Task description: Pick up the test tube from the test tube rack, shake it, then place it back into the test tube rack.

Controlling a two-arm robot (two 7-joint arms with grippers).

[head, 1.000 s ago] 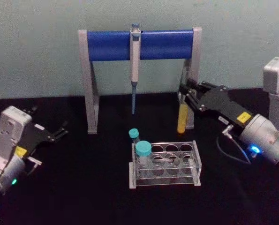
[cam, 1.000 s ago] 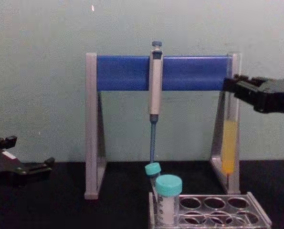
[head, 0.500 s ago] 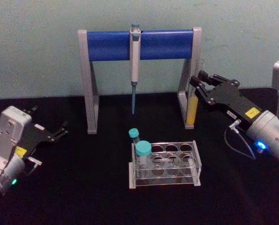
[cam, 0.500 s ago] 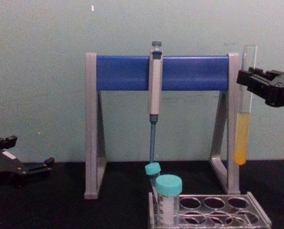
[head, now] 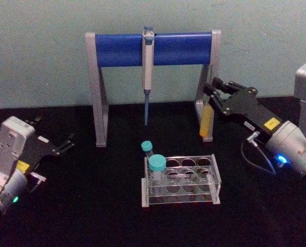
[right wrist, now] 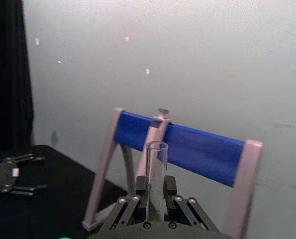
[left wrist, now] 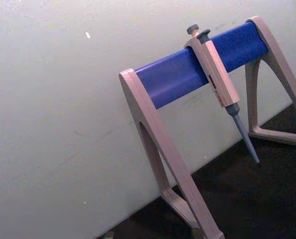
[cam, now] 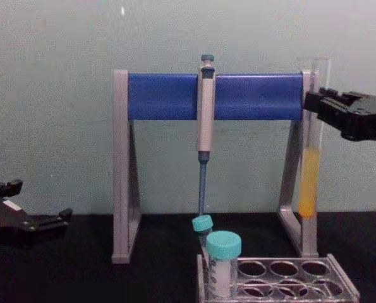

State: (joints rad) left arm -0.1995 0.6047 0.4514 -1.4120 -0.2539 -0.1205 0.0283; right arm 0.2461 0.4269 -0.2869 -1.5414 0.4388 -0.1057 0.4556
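- Tall grey stand (head: 99, 92), blue crossbar, at the table's back; pipette (head: 148, 62) hangs at its middle.
- Right gripper (head: 212, 93): raised by the stand's right leg, jaws clamped on the test tube's upper part.
- Left gripper (head: 65, 143): parked low at left, jaws spread, holding nothing.
- Test tube rack (head: 215, 178): centre front, holds two teal-capped vials (head: 157, 164).
- Test tube (head: 206, 122): airborne, near upright, yellow liquid below, well behind the rack.
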